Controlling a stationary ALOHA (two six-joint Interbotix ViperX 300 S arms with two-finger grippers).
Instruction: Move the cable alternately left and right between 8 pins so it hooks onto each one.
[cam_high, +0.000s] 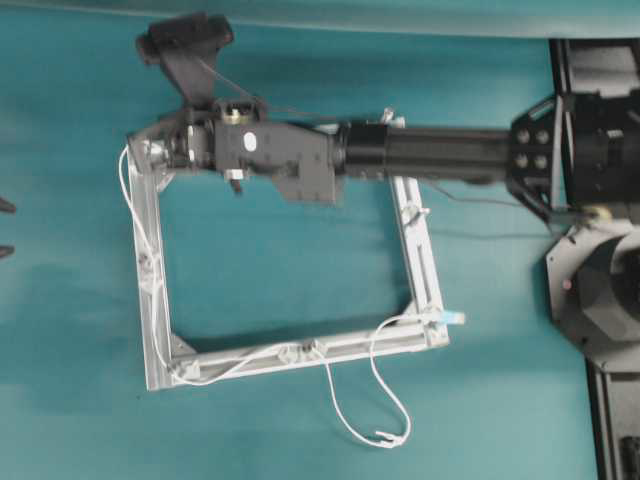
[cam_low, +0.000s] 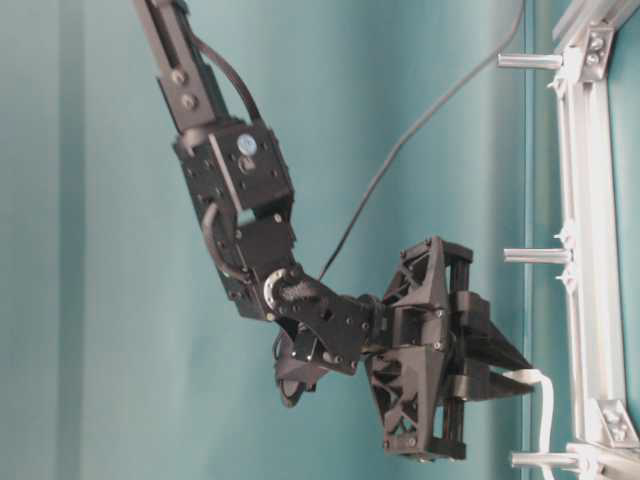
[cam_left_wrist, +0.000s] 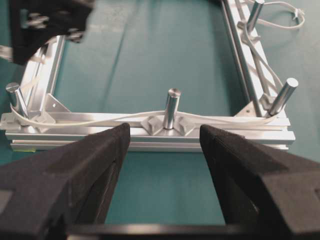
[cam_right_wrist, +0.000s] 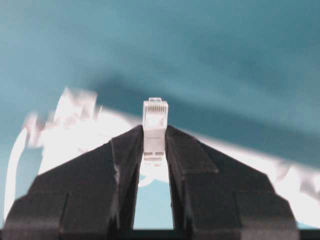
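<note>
Between your right gripper's (cam_right_wrist: 154, 150) jaws sits the cable's white plug (cam_right_wrist: 155, 125), clamped by its sides with the contact end poking out past the fingertips. Overhead, that gripper (cam_high: 150, 150) hangs over the frame's (cam_high: 415, 340) far left corner. From there the cable (cam_high: 135, 215) runs down the frame's left bar, along the near bar past its pins (cam_high: 308, 349), then loops loose onto the teal surface (cam_high: 270, 270). Your left gripper (cam_left_wrist: 165, 145) holds its jaws wide apart, gripping nothing, facing a bar where the cable weaves past three upright pins (cam_left_wrist: 171, 107).
</note>
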